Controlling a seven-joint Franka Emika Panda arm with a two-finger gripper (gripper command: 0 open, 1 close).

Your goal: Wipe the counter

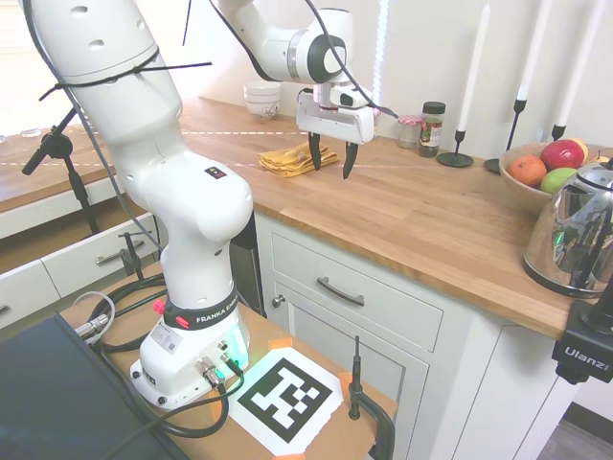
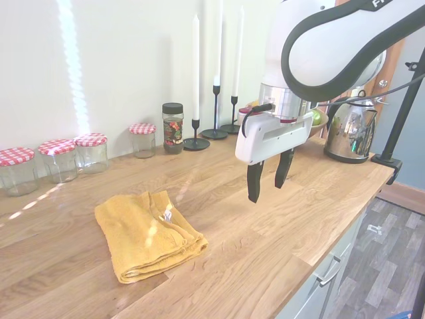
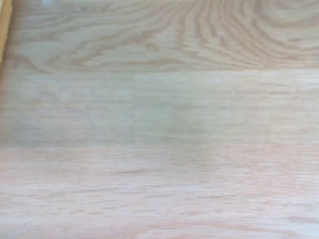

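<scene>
First exterior view: the end effector hangs above the wooden surface, fingers pointing down and spread apart, empty, clear of the wood. A folded yellow cloth lies on the surface just behind the fingers. Further along stand a small jar with a checked lid, a dark-lidded spice jar, black candlesticks with white candles, a fruit bowl and a steel kettle. White bowls are stacked at the far end. White cabinets with dark handles sit below the surface.

Second exterior view: the end effector is open and empty, hovering over bare wood. The yellow cloth lies flat on the surface, apart from the fingers. Four checked-lid jars line the wall, with the spice jar and candlesticks beside them. The kettle stands beyond the arm.

Wrist view: only blurred plank grain of the surface, with a yellow sliver at one edge.
</scene>
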